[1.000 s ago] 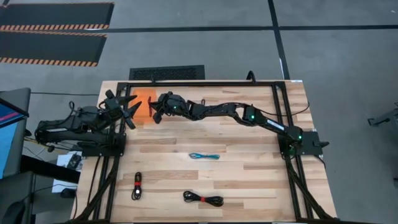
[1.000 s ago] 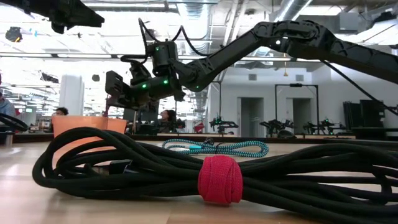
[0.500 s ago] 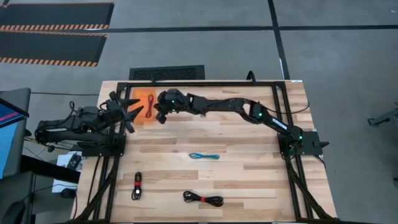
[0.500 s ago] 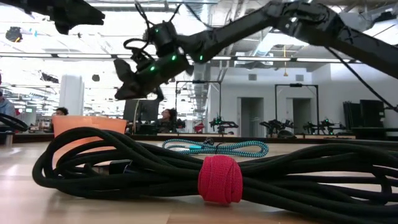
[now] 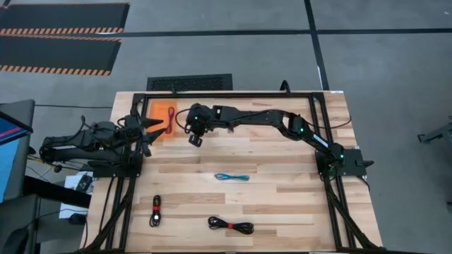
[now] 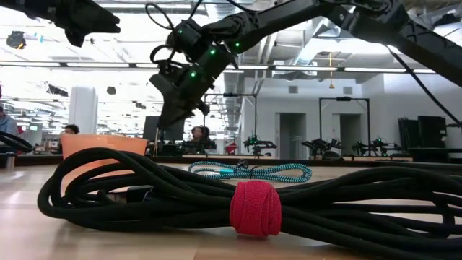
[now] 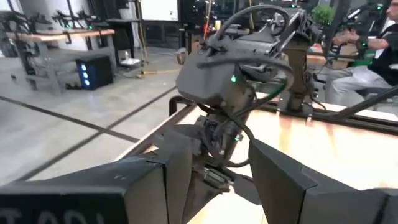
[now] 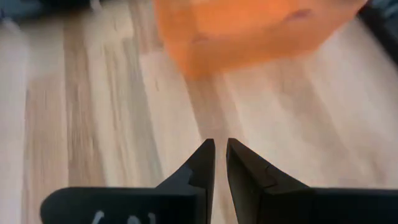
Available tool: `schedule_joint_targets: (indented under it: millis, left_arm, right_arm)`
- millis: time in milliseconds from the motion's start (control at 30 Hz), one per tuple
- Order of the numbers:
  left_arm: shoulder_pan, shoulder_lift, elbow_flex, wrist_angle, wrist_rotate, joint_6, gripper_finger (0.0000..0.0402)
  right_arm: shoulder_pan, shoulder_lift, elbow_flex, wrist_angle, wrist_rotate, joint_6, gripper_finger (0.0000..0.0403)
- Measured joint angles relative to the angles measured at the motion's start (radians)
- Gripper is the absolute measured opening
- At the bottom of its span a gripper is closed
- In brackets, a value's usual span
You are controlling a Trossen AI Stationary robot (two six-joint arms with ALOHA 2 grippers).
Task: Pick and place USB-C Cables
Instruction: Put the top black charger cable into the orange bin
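Observation:
The magenta cable (image 5: 171, 116) lies inside the orange bin (image 5: 158, 111) at the table's far left. On the table lie the teal cable (image 5: 232, 176) (image 6: 249, 171), a black cable (image 5: 155, 210), and the black cable with a red tie (image 5: 231, 226) (image 6: 254, 209). My right gripper (image 5: 195, 138) (image 8: 220, 155) hangs over bare wood just right of the bin, pointing down, slightly open and empty. My left gripper (image 5: 147, 132) (image 7: 217, 180) waits open at the bin's near left corner.
The orange bin (image 8: 249, 28) stands close beyond my right fingers. The metal frame (image 5: 311, 127) runs round the table's edges. Bare wood stretches between the bin and the cables near the front edge. People sit in the room behind the table.
My right gripper has drawn back from above the orange bin toward the table's near side and right, tipping down. The magenta cable, a second ago at the gripper's fingertips, now lies in the bin.

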Motion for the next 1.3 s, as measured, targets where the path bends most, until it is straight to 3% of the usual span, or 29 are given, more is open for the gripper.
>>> schedule_joint_targets:
  millis: [333, 500, 733, 900, 1033, 1300]
  left_arm:
    - [0.0, 0.0, 0.0, -0.07, -0.007, -0.057, 0.0151]
    - [0.0, 0.0, 0.0, -0.083, -0.011, -0.059, 0.0151]
    - [0.0, 0.0, 0.0, -0.082, -0.011, -0.074, 0.0151]
    - [0.0, 0.0, 0.0, -0.079, -0.012, -0.072, 0.0151]
    - [0.0, 0.0, 0.0, -0.074, -0.012, -0.07, 0.0151]
    - [0.0, 0.0, 0.0, -0.076, -0.015, -0.065, 0.0151]
  right_arm:
    - [0.043, 0.006, 0.0, -0.066, 0.04, 0.029, 0.0067]
    - [0.147, -0.001, 0.0, -0.056, -0.002, 0.016, 0.0067]
    - [0.208, -0.008, -0.001, -0.253, 0.144, 0.062, 0.0067]
    - [0.189, -0.085, -0.009, -0.442, 0.325, 0.103, 0.0067]
    - [0.158, -0.209, -0.175, -0.325, 0.339, 0.13, 0.0067]
    - [0.133, -0.528, -0.766, 0.17, 0.261, 0.253, 0.0067]
